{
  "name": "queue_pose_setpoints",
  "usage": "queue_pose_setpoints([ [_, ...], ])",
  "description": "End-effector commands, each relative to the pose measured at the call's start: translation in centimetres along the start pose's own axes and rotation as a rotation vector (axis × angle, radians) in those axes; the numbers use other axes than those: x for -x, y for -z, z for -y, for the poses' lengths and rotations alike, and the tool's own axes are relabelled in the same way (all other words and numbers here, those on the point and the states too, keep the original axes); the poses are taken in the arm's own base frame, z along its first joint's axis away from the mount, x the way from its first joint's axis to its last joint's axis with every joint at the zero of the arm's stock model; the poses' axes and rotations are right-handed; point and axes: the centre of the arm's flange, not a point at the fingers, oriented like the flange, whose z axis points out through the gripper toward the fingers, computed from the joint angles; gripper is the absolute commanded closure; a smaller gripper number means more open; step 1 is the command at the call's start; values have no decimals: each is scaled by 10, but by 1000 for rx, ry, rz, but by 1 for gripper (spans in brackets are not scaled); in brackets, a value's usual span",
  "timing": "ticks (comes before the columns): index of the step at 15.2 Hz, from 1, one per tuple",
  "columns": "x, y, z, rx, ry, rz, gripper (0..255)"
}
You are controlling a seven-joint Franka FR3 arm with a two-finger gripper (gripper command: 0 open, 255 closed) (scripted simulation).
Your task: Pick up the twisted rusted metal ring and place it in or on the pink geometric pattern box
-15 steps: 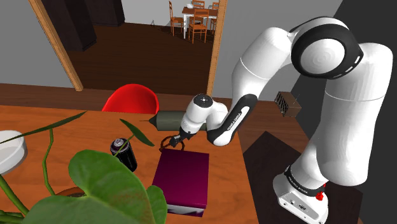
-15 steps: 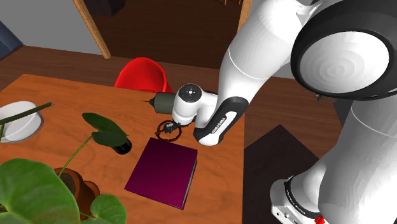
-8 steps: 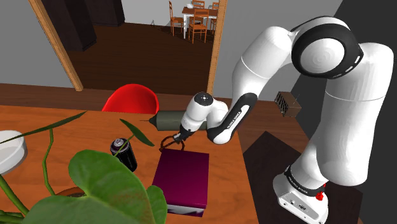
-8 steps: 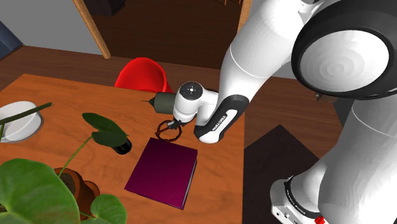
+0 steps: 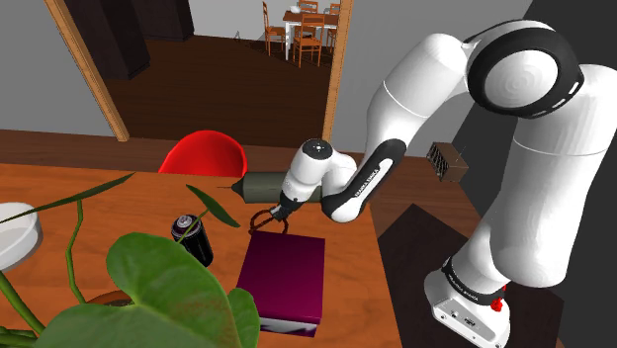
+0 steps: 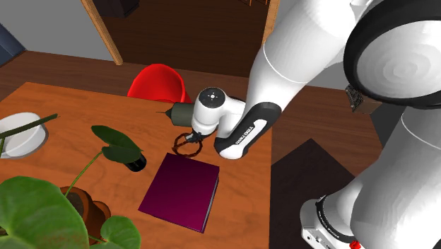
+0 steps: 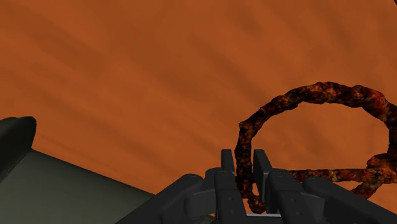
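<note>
Lifted slightly, the gripper (image 7: pixel 245 163) clasps the rusty twisted ring (image 7: pixel 299 94) above the table (image 7: pixel 127 76). Wrist view confirms the clasp; shoulder view shows the magenta box (image 5: pixel 287 279) adjacent.

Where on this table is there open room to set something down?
Bare tabletop lies between the white bowl and the olive cylinder, toward the red chair. A narrower strip runs between the magenta box and the table edge on the arm's side. Crowded: where the fingers clasp the ring beside the cylinder, and around the plant and can.
</note>
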Motion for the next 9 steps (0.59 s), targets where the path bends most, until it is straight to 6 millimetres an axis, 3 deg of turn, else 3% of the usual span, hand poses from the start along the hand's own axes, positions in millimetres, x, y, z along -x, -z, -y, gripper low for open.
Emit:
queue_pose_setpoints([
  [1,-3,10,2,0,0,1,255],
  [9,-14,50,6,0,0,1,255],
])
